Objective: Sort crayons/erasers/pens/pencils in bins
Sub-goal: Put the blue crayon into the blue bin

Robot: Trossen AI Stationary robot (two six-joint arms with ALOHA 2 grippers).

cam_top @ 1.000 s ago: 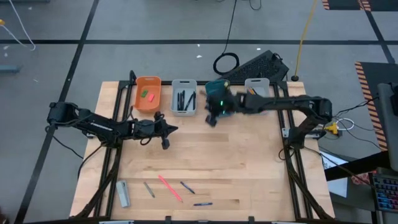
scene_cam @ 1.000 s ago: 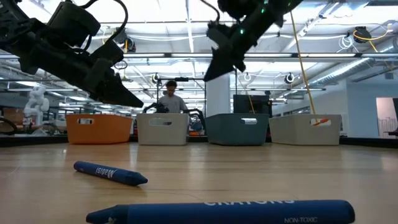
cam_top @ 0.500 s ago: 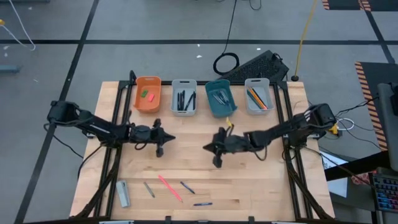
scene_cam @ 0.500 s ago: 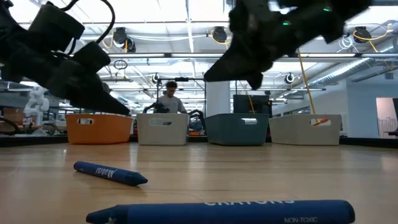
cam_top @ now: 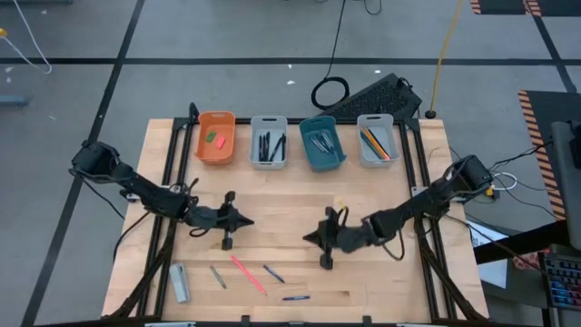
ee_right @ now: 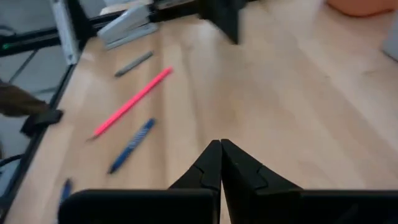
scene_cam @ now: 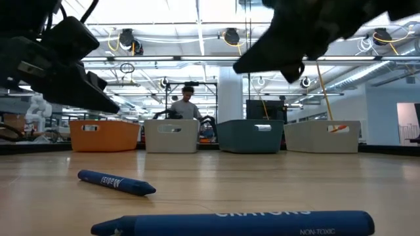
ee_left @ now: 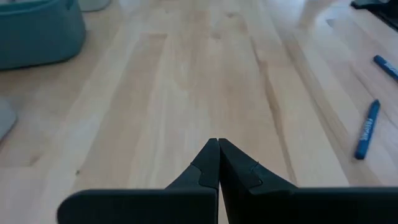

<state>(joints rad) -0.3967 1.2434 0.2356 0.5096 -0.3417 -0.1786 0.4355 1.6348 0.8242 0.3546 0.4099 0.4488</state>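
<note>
Both closed tools, left (cam_top: 227,242) and right (cam_top: 326,262), moved nearer the "CRAYONS" crayon (scene_cam: 233,221).

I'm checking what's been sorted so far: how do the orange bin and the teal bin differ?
The orange bin stands at the left end of the row, the teal bin third from the left. The orange bin holds two short chunky erasers, one green and one pink-red; the teal bin holds slim greyish sticks. Both are small rounded rectangular trays along the table's far edge.
</note>
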